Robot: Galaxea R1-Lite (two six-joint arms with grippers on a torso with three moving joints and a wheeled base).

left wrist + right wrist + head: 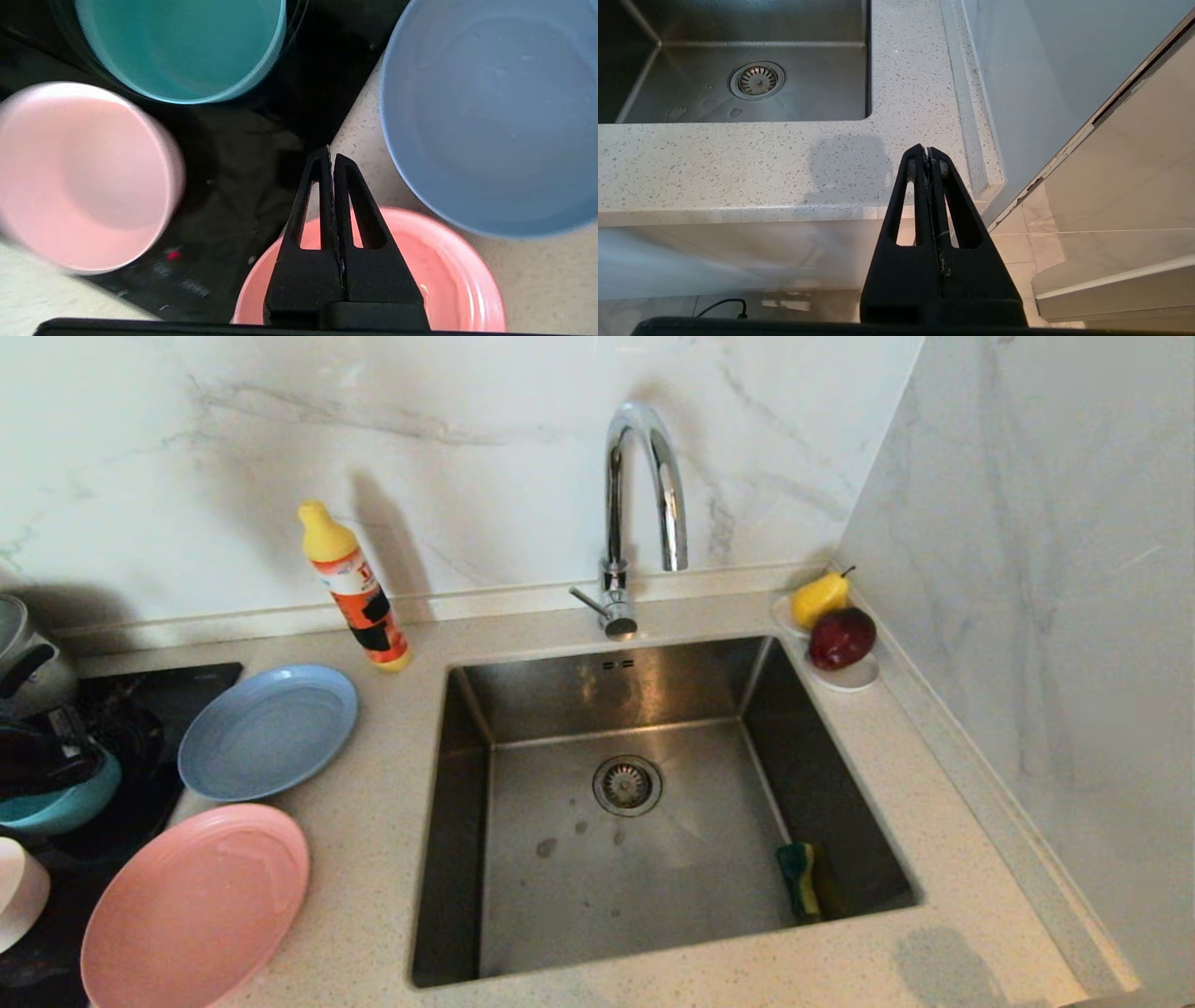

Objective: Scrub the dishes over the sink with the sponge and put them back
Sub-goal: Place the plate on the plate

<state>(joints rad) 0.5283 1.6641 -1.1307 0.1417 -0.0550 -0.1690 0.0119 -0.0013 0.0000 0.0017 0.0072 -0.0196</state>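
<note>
While my left gripper (331,156) hangs clenched and empty above the dishes at the head view's left edge, I see the salmon-pink plate (448,275) under it, the grey-blue plate (268,732) beside it, and the teal bowl (187,46) and pale pink bowl (84,177) on the black cooktop (243,154). The sponge (799,879) stands in the sink's (448,821) lower right corner. My right gripper (927,156), clenched and empty, is parked off the counter's (738,158) front corner.

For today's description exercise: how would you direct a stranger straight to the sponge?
Start at the steel sink under the tap. Look to its front right corner, where the sponge stands on edge against the wall. It is the only yellow-and-green thing inside the basin.
</note>
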